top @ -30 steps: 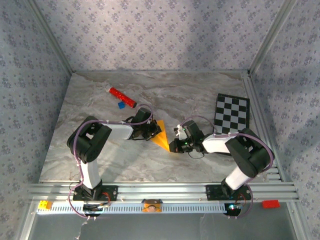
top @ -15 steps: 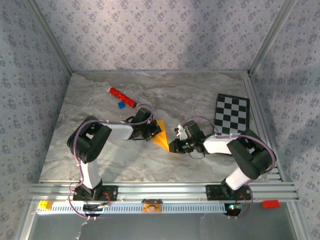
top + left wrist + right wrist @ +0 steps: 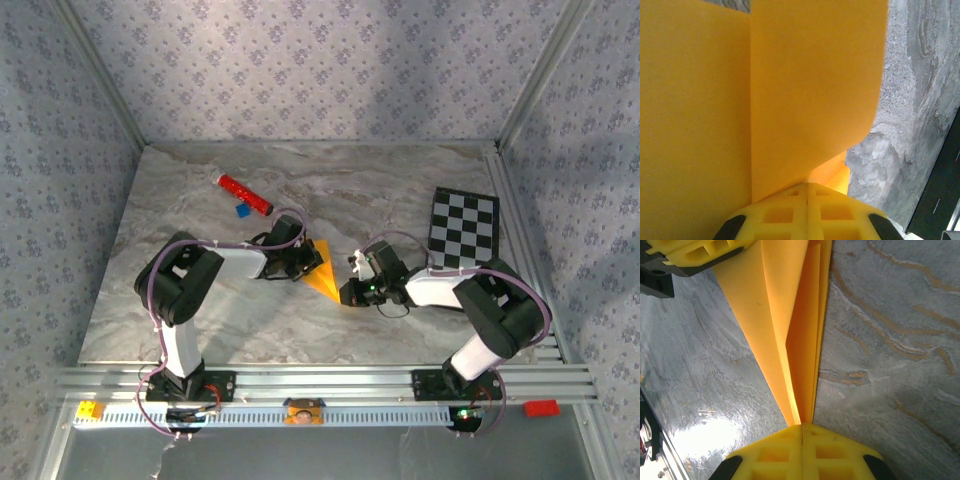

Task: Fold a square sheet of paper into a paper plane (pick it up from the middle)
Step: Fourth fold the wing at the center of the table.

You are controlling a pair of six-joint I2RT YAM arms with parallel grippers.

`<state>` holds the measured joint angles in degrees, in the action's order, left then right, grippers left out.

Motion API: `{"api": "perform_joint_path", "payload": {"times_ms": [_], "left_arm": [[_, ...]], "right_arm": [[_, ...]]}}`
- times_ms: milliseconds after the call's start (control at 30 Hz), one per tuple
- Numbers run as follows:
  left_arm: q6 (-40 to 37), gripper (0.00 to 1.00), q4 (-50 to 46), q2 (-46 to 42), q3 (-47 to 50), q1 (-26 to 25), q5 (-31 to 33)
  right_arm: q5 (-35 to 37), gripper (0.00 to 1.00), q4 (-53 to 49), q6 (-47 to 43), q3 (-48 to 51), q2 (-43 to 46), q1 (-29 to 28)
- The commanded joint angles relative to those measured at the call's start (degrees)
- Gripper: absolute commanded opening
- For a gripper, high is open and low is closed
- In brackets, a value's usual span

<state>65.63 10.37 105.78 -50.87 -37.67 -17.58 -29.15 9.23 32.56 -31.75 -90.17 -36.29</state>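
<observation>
Spans the middle of the bench [image 3: 300,335] as a folded sheet of paper [image 3: 322,272], one end clamped in the left pincer [image 3: 303,265], the other in the right pincer [image 3: 346,293]; seems light, limp, tearable, best held on layered folds.

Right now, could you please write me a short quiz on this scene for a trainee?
1. True or false: the left gripper and the right gripper are both shut on the folded paper.
2. The red cylinder lies: a) on the far left of the table; b) on the checkered board; c) in a gripper.
3. Fill in: next to the red cylinder sits a small ___ block.
Key: 1 true; 2 a; 3 blue.
</observation>
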Motion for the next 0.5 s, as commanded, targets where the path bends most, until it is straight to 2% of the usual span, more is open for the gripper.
{"api": "perform_joint_path", "payload": {"times_ms": [0, 133, 333, 467], "left_arm": [[-0.4, 0.01, -4.0, 2.2, 0.3, -0.2, 2.0], [-0.5, 0.01, -4.1, 2.2, 0.4, -0.3, 2.0], [-0.7, 0.01, -4.1, 2.3, 0.4, -0.3, 2.1], [-0.7, 0.01, -4.0, 2.6, 0.4, -0.4, 2.1]], "right_arm": [[1.2, 0.07, -4.6, 0.8, 2.0, -0.3, 0.1], [-0.9, 0.15, -2.8, 3.0, 2.1, 3.0, 1.6], [-3.9, 0.20, -5.6, 2.7, -1.2, 6.9, 3.9], [-8.5, 0.09, -4.4, 2.8, -5.0, 4.4, 2.9]]}}
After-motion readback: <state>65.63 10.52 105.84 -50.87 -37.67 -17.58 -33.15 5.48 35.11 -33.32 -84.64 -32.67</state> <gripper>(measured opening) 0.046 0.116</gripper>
